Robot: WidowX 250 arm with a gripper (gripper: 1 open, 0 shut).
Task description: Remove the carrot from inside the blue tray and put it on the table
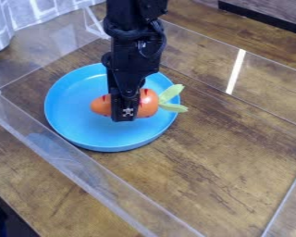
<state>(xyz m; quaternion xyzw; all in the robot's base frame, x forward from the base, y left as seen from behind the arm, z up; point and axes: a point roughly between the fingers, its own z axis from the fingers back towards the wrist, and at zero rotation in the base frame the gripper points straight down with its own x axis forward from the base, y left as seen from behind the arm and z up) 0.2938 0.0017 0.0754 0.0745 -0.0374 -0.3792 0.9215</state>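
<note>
table [225, 176]: dark wood planks, glossy, with glare streaks toward the far right. A clear plastic barrier runs along the left and near edges.
blue tray [67, 116]: round shallow dish, sits left of the table's centre, closer to the far-left corner than to the near edge. Nothing in it that we see except the carrot.
arm [134, 28]: black, comes down from the top of the view, roughly vertical over the tray's middle.
gripper [126, 109]: points down, tip inside the tray's outline. We call the jaws clenched on the carrot; the fingers straddle its orange body.
carrot [148, 98]: orange body pokes out on both sides of the fingers, pale green top sticks out toward the tray's right rim. We can't tell for sure whether it is clear of the tray floor or only just touching it.
step: we judge this as the lift-out; grasp looks made, carrot not yet over the rim.
next: we need enough height for the carrot to clear the raised rim, then a sideways carry to bare wood, likely right of the tray, then lower and release.
risk: small rounded toy, so it could pivot in the grip.
</note>
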